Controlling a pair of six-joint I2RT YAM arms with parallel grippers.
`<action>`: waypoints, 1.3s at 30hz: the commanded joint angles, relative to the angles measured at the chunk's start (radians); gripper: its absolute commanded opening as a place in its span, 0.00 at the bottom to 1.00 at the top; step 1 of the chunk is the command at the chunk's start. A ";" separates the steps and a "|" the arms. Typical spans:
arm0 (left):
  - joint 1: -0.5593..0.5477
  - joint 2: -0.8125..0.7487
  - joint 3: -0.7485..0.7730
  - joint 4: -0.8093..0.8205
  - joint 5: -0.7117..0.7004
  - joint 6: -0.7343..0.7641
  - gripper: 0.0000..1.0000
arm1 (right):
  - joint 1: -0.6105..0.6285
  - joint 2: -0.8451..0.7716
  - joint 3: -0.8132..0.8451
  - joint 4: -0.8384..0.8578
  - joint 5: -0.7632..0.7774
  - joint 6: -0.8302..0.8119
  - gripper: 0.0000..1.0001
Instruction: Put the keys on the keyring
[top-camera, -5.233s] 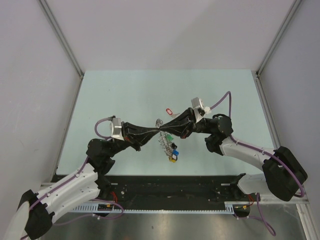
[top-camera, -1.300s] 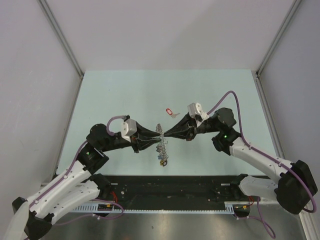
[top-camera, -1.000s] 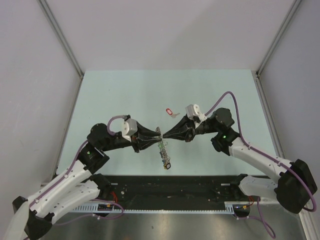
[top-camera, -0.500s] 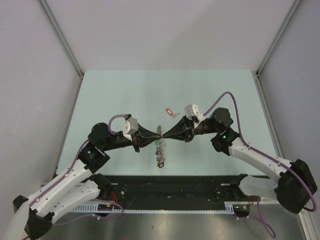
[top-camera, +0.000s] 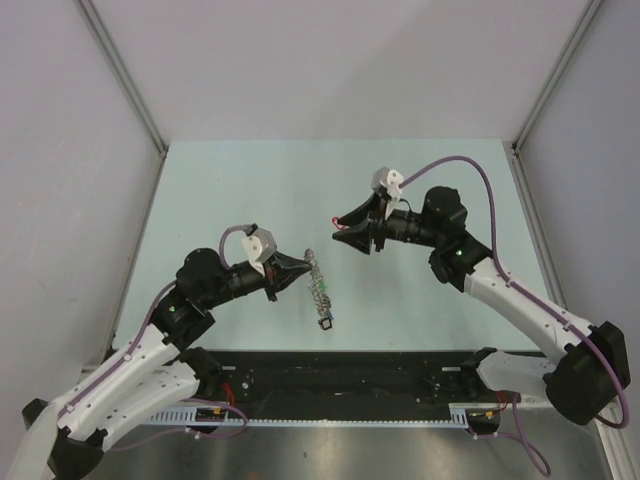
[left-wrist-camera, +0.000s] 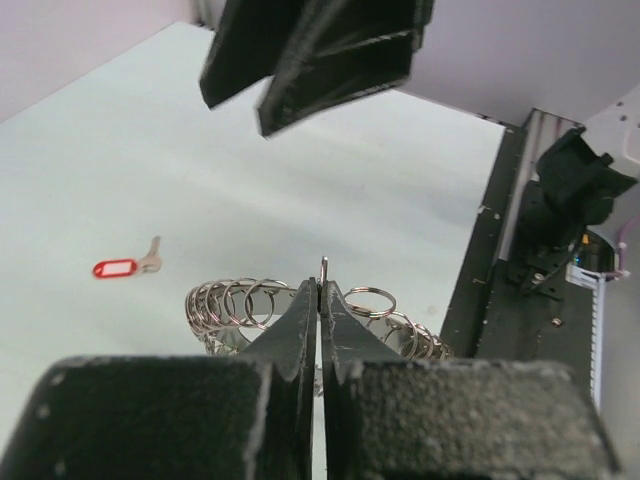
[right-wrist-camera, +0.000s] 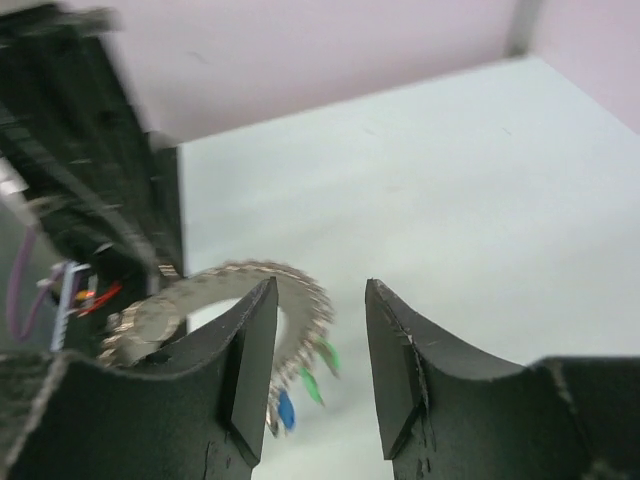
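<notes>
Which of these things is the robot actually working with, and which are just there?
In the job: red-tagged key; keyring, pinched in the left gripper; open right gripper.
Just there: table; purple cables; black rail.

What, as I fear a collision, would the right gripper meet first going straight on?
Likely the keyring, pinched in the left gripper. It shows just ahead of the open right gripper, slightly left of centre. Depth is unclear.

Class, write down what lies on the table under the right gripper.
The red-tagged key lies flat below the right gripper. From above only a sliver of red shows; the gripper hides the rest.
</notes>
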 joint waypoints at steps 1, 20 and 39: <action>0.029 -0.056 0.027 0.010 -0.124 -0.019 0.01 | -0.023 0.105 0.114 -0.235 0.259 -0.022 0.45; 0.256 -0.183 -0.045 -0.104 -0.141 0.010 0.00 | 0.024 0.731 0.434 -0.393 0.790 -0.201 0.34; 0.268 -0.215 -0.051 -0.121 -0.161 0.022 0.00 | 0.095 1.017 0.741 -0.588 0.976 -0.165 0.31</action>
